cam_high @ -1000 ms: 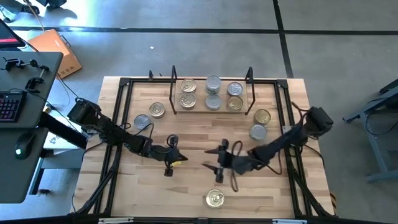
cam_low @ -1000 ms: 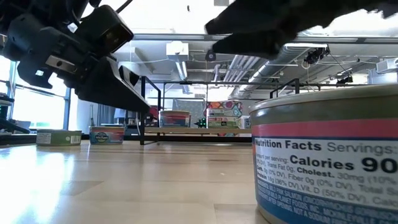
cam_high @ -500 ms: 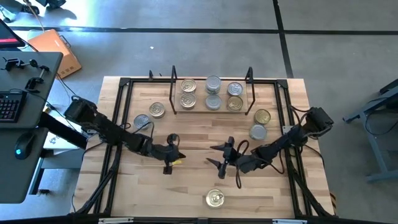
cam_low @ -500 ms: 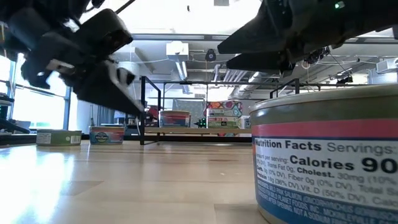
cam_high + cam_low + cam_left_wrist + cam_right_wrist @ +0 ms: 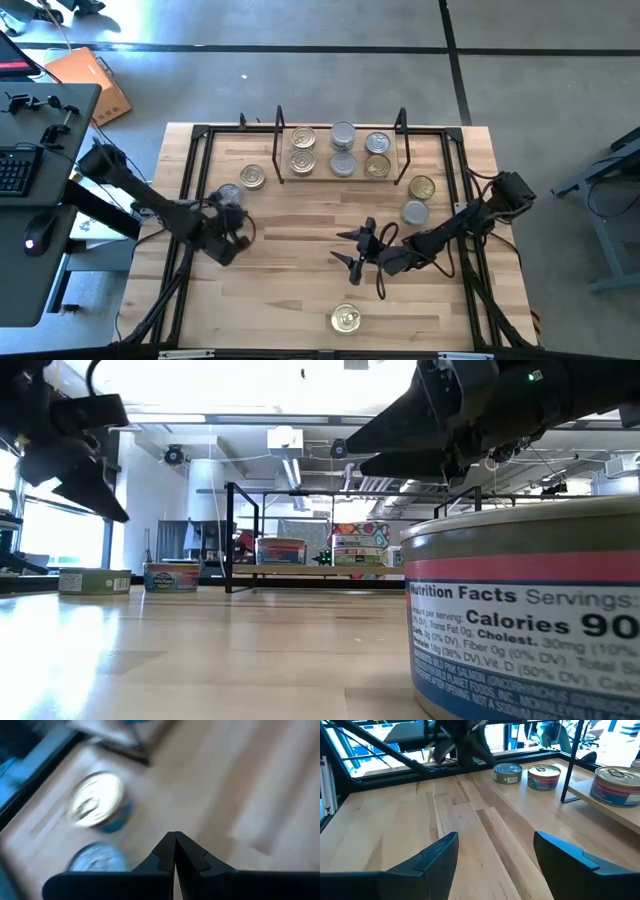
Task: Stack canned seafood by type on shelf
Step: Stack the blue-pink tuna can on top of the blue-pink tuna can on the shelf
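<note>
A: where are the tins; six sit on the shelf (image 5: 284,181), two by the left pincer (image 5: 226,232), two right, one gold tin (image 5: 346,319) alone up front.

B: left pincer's pinched together, right pincer (image 5: 352,247) spread wide; tins look rigid, slick, hefty; I'd squeeze across the side wall.

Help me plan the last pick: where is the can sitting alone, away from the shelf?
In the high view, the lone gold-lidded can sits at the table's near edge, centre, just below the open right gripper.

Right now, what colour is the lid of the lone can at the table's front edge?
Gold, on the lone can; clearest in the high view.
</note>
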Action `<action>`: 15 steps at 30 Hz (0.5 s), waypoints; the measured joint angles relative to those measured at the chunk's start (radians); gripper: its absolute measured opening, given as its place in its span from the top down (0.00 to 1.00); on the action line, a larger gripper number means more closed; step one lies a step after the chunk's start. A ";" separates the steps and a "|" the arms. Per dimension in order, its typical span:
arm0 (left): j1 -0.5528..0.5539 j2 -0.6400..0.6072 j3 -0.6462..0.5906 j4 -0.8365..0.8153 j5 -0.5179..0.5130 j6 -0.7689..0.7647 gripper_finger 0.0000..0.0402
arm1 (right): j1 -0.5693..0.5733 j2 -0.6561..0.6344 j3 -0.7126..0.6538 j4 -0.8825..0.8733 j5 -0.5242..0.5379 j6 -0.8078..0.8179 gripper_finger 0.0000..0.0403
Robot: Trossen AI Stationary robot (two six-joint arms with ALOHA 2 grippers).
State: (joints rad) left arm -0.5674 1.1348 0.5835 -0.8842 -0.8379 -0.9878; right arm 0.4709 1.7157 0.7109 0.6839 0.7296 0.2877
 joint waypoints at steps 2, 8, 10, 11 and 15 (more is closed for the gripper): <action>0.018 -0.040 0.000 -0.067 -0.012 -0.079 1.00 | 0.000 0.000 0.000 -0.002 0.000 -0.003 0.37; 0.150 -0.107 0.000 -0.057 -0.018 0.012 1.00 | -0.005 0.000 0.000 -0.002 0.000 -0.034 0.37; 0.231 -0.113 0.000 -0.028 -0.009 0.100 1.00 | -0.006 0.000 0.000 -0.002 0.000 -0.034 0.37; 0.277 -0.115 0.000 -0.019 -0.003 0.143 1.00 | -0.006 0.000 0.000 -0.002 0.000 -0.034 0.37; 0.470 -0.115 -0.010 0.120 0.051 0.368 1.00 | -0.006 0.000 0.000 -0.002 0.000 -0.034 0.37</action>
State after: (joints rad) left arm -0.0978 1.0200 0.5740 -0.7644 -0.7868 -0.6193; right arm 0.4644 1.7157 0.7109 0.6815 0.7296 0.2539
